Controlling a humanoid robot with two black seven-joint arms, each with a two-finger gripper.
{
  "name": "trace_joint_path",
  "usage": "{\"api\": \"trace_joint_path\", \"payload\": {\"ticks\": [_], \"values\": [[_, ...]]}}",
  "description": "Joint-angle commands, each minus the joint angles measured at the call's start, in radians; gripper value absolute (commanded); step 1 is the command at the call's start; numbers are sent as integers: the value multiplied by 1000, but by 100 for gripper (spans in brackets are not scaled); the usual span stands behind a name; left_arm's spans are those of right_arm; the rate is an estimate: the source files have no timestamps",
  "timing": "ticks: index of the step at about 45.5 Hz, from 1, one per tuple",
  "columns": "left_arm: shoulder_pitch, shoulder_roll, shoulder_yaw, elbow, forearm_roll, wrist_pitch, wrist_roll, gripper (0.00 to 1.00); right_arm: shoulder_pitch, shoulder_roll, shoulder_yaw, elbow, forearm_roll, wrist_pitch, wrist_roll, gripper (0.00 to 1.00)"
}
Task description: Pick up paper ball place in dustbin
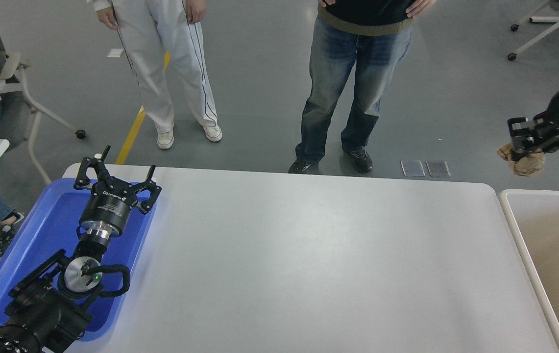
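The right gripper (522,149) is clamping the paper ball (524,163), hanging in the air beyond the dustbin's (509,208) far rim. The left gripper (115,179), fingers spread and empty, is resting over the blue tray (39,230) at the table's (308,255) left edge.

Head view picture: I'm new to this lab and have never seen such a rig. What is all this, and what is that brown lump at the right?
The camera sits high on a two-armed robot, looking down over a white table. The left arm is parked at lower left, its tool open above a blue tray. The right tool is shut on a paper ball, held in the air beyond the far rim of the dustbin. Two people stand across the table.
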State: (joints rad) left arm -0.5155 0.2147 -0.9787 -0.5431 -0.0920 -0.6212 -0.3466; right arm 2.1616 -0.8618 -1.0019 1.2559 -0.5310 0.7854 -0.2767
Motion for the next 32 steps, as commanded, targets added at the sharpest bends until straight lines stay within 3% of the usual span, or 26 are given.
{"api": "trace_joint_path", "payload": {"ticks": [1,19,32], "values": [[0,0,0,0,1,0,0,100,4,-155,-52,-1,-35,0,-25,0],[0,0,0,0,1,1,0,100,-5,-364,-80,-36,-164,0,-32,0],[-1,0,0,0,0,0,0,100,-212,-367,-44,-156,-187,0,-33,0]]}}
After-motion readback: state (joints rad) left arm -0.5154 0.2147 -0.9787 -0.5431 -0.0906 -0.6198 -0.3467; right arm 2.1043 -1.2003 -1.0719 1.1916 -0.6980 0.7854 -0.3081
